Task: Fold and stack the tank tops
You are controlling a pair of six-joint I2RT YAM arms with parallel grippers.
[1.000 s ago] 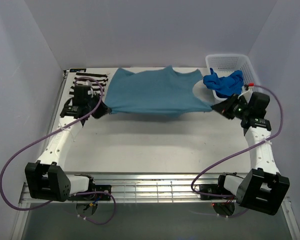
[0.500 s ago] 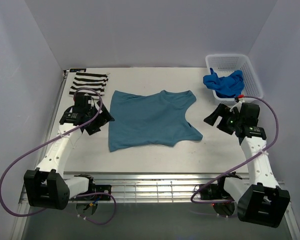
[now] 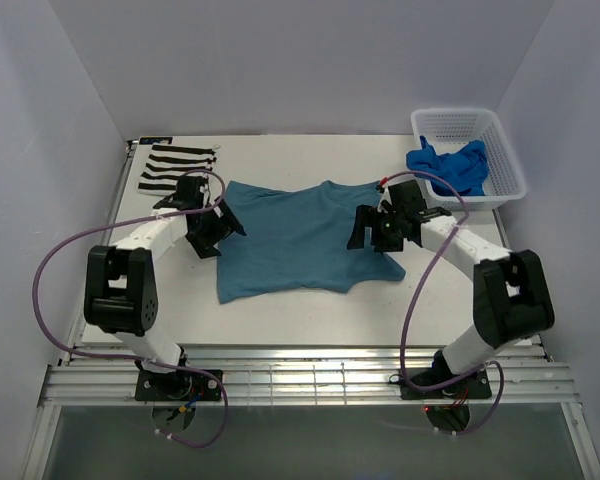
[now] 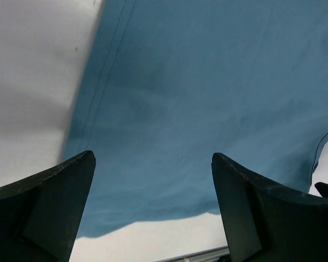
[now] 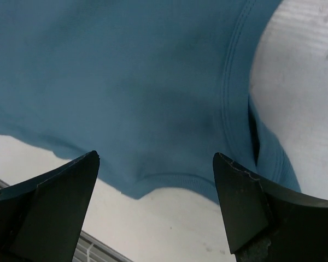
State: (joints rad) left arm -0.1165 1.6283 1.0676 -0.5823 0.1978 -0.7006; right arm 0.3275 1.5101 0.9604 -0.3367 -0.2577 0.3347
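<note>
The muted teal-blue tank top [image 3: 300, 240] lies spread flat mid-table; it also fills the left wrist view [image 4: 208, 93] and the right wrist view [image 5: 126, 82]. My left gripper [image 3: 220, 234] hovers open over its left edge, the jaws [image 4: 153, 158] wide apart with nothing between them. Over the top's right side, by the armhole, my right gripper [image 3: 368, 236] is open too, and its jaws [image 5: 156, 157] hold nothing. The black-and-white striped top [image 3: 177, 168] lies folded at the back left. The royal blue top [image 3: 448, 165] hangs bunched over the basket's left rim.
A white lattice basket [image 3: 475, 128] stands at the back right corner. Purple cables loop from both arms over the table's sides. A metal rail grid [image 3: 300, 380] runs along the near edge.
Both grippers have opened and let go of the teal-blue top, which dropped from its stretched hold to lie flat. The right arm then swung inward over its right side, and the left now hovers over its left edge.
</note>
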